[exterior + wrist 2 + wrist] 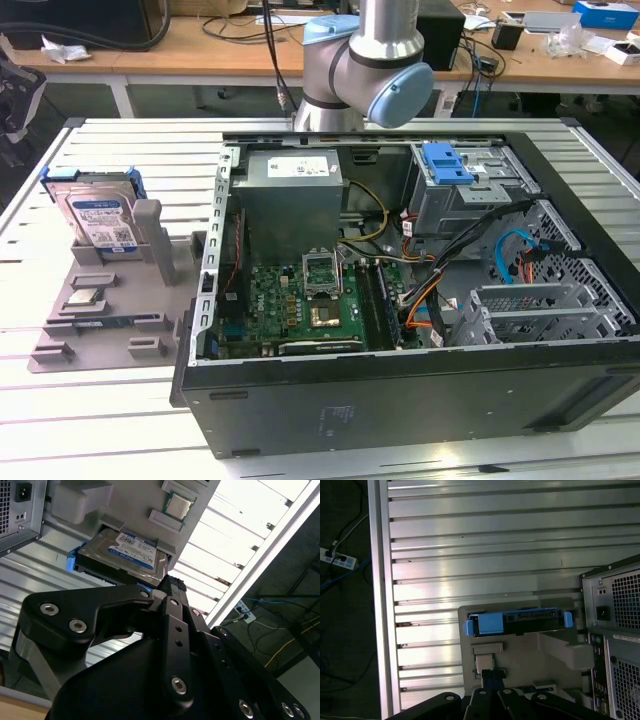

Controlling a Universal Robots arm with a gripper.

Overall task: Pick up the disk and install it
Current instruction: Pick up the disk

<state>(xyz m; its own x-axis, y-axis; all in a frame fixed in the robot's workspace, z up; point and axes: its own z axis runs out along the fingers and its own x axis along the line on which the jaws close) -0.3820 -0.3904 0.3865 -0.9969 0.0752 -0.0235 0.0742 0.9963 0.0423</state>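
The gripper (490,674) hangs well clear of the disk (517,622), its fingers closed together on nothing. The disk leans in a grey holder (110,335) near a CPU chip (87,297). The holder lies just beside the open computer case (400,400), on the exterior view's left.

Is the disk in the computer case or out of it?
Out: the disk stands propped in the grey holder beside the case.
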